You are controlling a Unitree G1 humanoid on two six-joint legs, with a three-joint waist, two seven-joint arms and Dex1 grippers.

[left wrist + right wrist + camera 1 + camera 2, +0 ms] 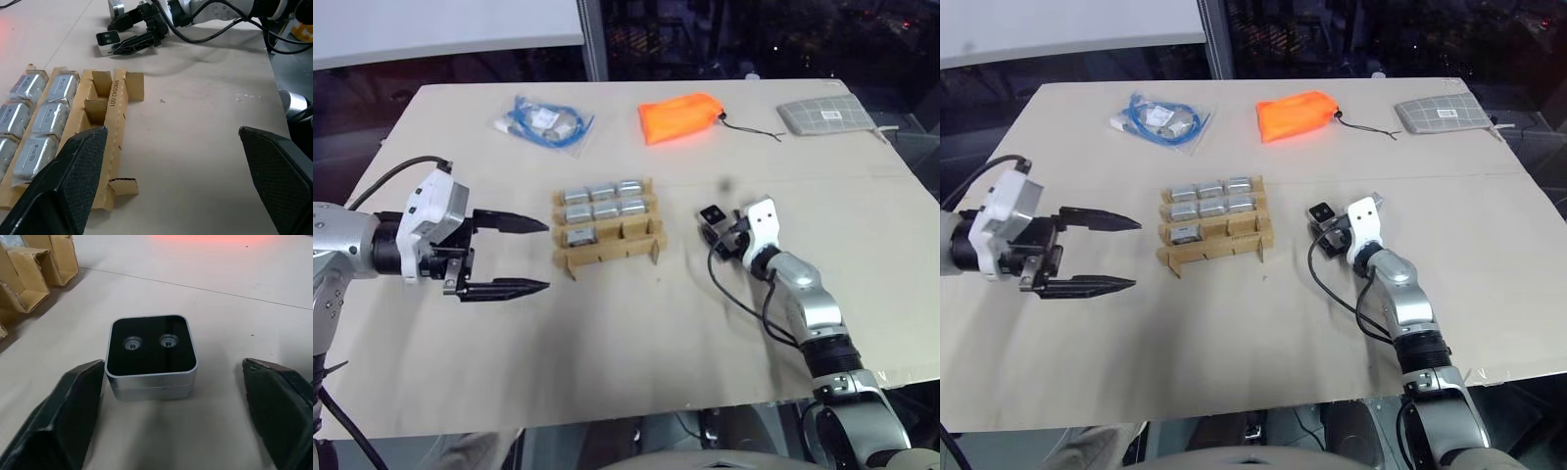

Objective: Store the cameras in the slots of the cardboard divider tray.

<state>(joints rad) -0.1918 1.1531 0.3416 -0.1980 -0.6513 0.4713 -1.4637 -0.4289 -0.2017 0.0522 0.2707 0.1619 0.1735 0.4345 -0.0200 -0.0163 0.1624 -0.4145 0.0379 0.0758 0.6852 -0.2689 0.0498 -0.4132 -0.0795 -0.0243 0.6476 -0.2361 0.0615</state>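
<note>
The tray (610,238) is sitting near the middle of the table (607,372), its slots running in rows of three. Seven cameras (604,210) are lying in those slots: three in the far row, three in the next row, and one at the left end of the third row. The other two slots of the third row are standing open.

One more camera (151,355) is lying loose on the table to the right of the tray, lens face up. I am holding my right gripper (717,235) around it: one finger (63,416) is sitting just beside the camera's side, the other is standing well off, so the jaws are spread with the camera between them and not clamped.

I am hovering my left gripper (514,257) left of the tray, fingers spread wide with nothing between them, tips pointing toward the tray.

Along the far edge an orange pouch (680,117), a grey checked pouch (826,116) and a bag of blue cable (544,122) are lying well apart from the tray. Bare table is lying between the tray and the near edge.
</note>
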